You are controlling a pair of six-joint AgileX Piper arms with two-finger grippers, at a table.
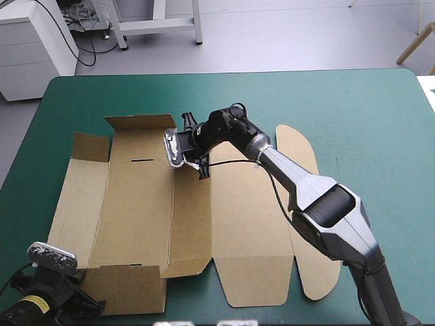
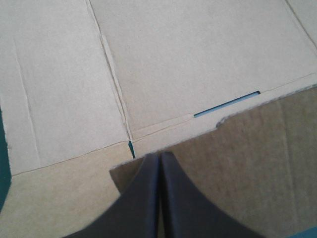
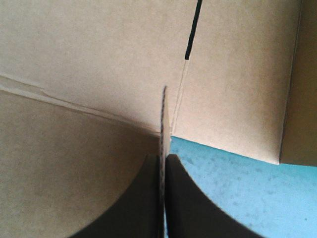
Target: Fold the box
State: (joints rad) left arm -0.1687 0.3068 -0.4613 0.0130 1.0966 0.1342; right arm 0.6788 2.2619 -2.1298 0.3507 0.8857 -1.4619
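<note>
**Right gripper** [image 3: 165, 156]: clamped on the box [image 1: 246, 224]. A raised sheet edge [image 3: 164, 119] stands edge-on between the two black fingers. Ahead of the tips lies a flat brown panel with a narrow slot [image 3: 192, 30]. To one side of the fingers is more board, and to the other the teal-green cover [image 3: 233, 198] shows bare.

**Left gripper** [image 2: 159, 157]: the fingers are pressed together in a pointed arch. No board is seen between them. The tips sit at the edge of a shadowed flap [image 2: 247, 168]. The flap is not pinched. Beyond the tips the sheet spreads flat, with a crease [image 2: 116, 89] running away from the gripper and a second slot [image 2: 227, 104] off to one side.

**Box position:** an opened sheet on the left and middle of the table, mostly flat. It lies under the right arm and ahead of the left gripper.

**Orientation:** the long axis runs from the table's left side towards its right. The two rounded tabs [image 1: 299, 151] are at the right-hand end. A short flap [image 1: 139, 123] at the far edge stands tilted up, just beside the right gripper.

**Arm pose:** the right arm [image 1: 326, 210] enters from the near right corner and stretches diagonally over the sheet. Its wrist is bent towards the far left and the gripper is rolled onto its side. The left arm sits low at the near left corner, with only its wrist in view from above.
</note>
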